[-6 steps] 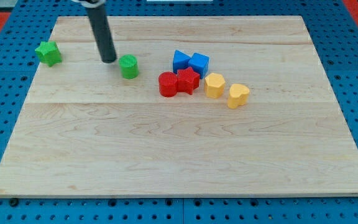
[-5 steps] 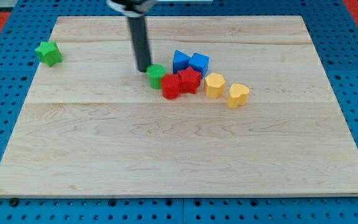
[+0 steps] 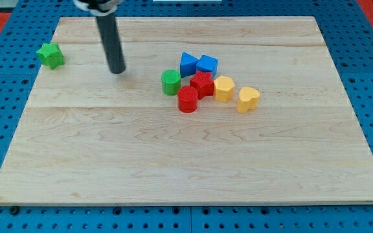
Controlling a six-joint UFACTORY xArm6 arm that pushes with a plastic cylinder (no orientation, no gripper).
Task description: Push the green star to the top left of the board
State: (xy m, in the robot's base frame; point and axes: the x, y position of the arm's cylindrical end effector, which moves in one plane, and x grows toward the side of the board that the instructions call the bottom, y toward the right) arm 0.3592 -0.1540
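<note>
The green star lies near the board's left edge, in the upper left part of the wooden board. My tip stands on the board well to the right of the star and apart from it. A green cylinder sits to the right of my tip, touching the cluster of other blocks.
Right of the green cylinder lies a cluster: a red cylinder, a red star, two blue blocks, and two yellow blocks. Blue pegboard surrounds the board.
My tip pushed the green cylinder right into the red blocks, shifting the red cylinder down, then drew back to the left. The green star has not moved.
</note>
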